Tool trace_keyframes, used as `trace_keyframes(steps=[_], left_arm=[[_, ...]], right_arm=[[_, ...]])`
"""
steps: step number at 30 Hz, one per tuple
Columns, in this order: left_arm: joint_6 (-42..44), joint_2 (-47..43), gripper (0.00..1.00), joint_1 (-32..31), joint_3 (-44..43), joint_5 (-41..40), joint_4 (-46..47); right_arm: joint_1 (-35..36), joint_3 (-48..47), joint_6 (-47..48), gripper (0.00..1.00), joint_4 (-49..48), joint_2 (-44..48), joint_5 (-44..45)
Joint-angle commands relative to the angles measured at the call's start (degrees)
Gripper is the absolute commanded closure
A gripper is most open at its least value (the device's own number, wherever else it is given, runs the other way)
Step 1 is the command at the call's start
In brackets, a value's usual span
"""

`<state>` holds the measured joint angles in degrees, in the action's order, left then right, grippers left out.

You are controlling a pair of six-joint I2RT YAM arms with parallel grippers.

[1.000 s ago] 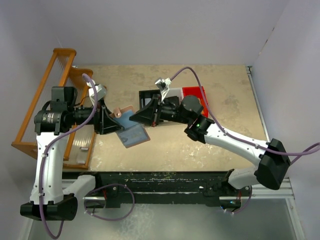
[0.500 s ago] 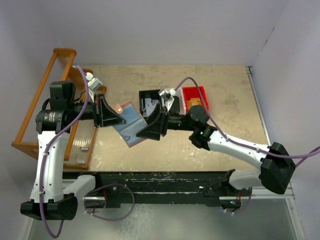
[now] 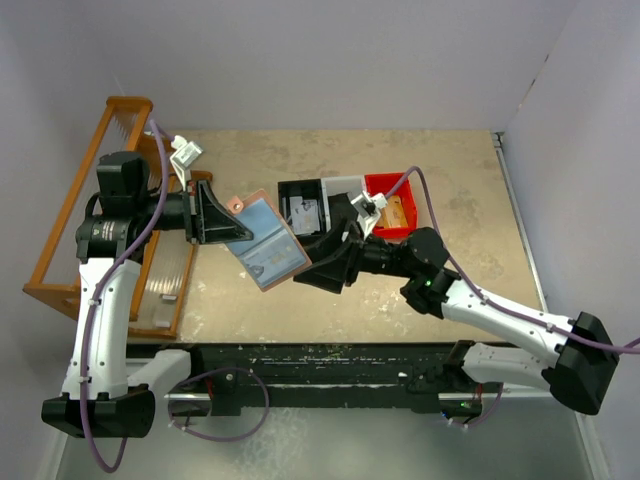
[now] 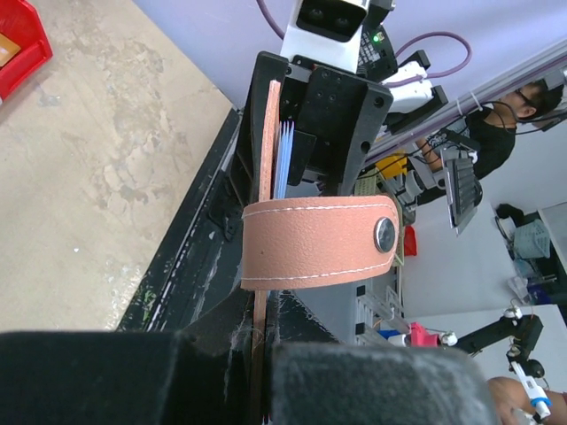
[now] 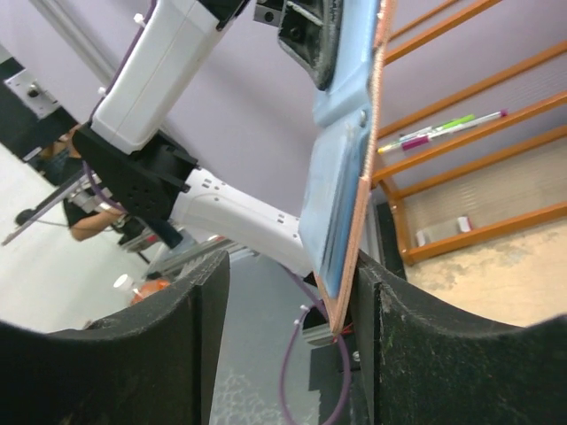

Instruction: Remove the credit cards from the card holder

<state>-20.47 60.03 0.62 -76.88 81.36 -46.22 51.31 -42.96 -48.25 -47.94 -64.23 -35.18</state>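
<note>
The card holder [image 3: 268,245], salmon-pink outside and light blue inside, hangs unfolded above the table. My left gripper [image 3: 232,228] is shut on its upper left edge. In the left wrist view the snap strap [image 4: 319,241] curls across the card holder, whose thin edge is pinched at my gripper [image 4: 260,354]. My right gripper [image 3: 312,270] stands open at the lower right corner. There the card holder [image 5: 341,177] hangs between the fingers, close against the right one [image 5: 399,328]. A tan-orange credit card [image 3: 394,211] lies in the red bin [image 3: 381,185]. I cannot tell whether any credit cards are inside the pockets.
A black bin [image 3: 296,188] holding a pale flat item, a white bin [image 3: 344,184] and the red bin stand in a row behind the grippers. A wooden rack [image 3: 95,170] with a clear tray lines the table's left side. Black rails run along the near edge.
My left gripper closed on the card holder and raised it. My right gripper let go, opened, and swung toward the near side to the holder's lower right corner.
</note>
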Motion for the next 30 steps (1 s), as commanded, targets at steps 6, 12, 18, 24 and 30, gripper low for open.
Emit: trace_keyframes(steps=[6, 12, 18, 24, 30], left_arm=[[-4.92, -0.90, 1.00, 0.03, -0.46, 3.64, 4.21], [-6.22, -1.26, 1.00, 0.03, -0.31, 3.93, 5.08], [-6.75, -1.23, 1.00, 0.01, -0.58, 4.07, 5.48], [-7.65, -1.23, 1.00, 0.05, -0.59, 3.98, 6.33], [-8.43, -1.22, 1.00, 0.12, -0.80, 3.98, 7.10]], right_arm=[[-0.08, 1.45, 7.08, 0.53, 0.52, 2.99, 8.63], [-0.01, 0.70, 7.88, 0.60, 0.32, 2.04, 9.88], [0.10, 1.05, 8.65, 0.59, 0.00, 1.64, 9.35], [0.09, 2.02, 9.17, 0.54, 0.04, 2.56, 9.26], [0.08, 2.63, 9.35, 0.51, -0.72, 2.79, 8.77]])
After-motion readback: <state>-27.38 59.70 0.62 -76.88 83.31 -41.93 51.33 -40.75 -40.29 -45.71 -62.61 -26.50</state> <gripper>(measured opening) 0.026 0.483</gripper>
